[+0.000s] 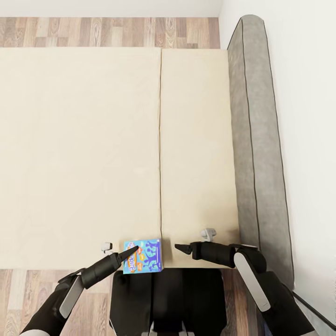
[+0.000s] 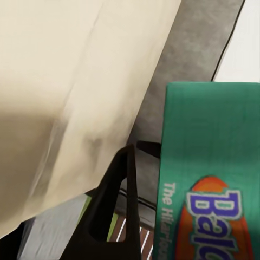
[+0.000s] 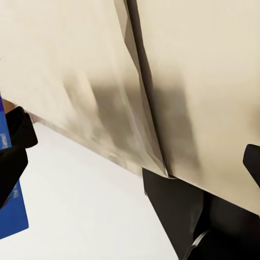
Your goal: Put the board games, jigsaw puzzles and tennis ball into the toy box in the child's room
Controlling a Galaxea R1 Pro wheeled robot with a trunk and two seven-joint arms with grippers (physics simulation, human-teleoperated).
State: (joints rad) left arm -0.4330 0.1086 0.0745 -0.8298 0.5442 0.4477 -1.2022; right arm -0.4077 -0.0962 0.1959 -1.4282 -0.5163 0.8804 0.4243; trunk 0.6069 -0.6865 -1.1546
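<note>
A blue board game (image 1: 145,256) with cartoon figures hangs over the near edge of the bed (image 1: 84,154), beside the mattress seam. My left gripper (image 1: 134,252) is shut on it, one finger lying across the lid. In the left wrist view one dark finger (image 2: 116,216) stands beside the box's green edge (image 2: 211,162), which bears printed lettering; the other finger is hidden behind the box. My right gripper (image 1: 181,247) hovers open just right of the box, pointing at it. In the right wrist view its fingertips (image 3: 13,146) sit far apart, and the box's blue edge (image 3: 8,206) shows.
The beige mattress stretches far ahead and to the left. A grey headboard (image 1: 256,154) runs along the right against a white wall (image 1: 308,116). Wood-plank floor (image 1: 107,31) lies beyond the bed and beside my dark base (image 1: 177,298).
</note>
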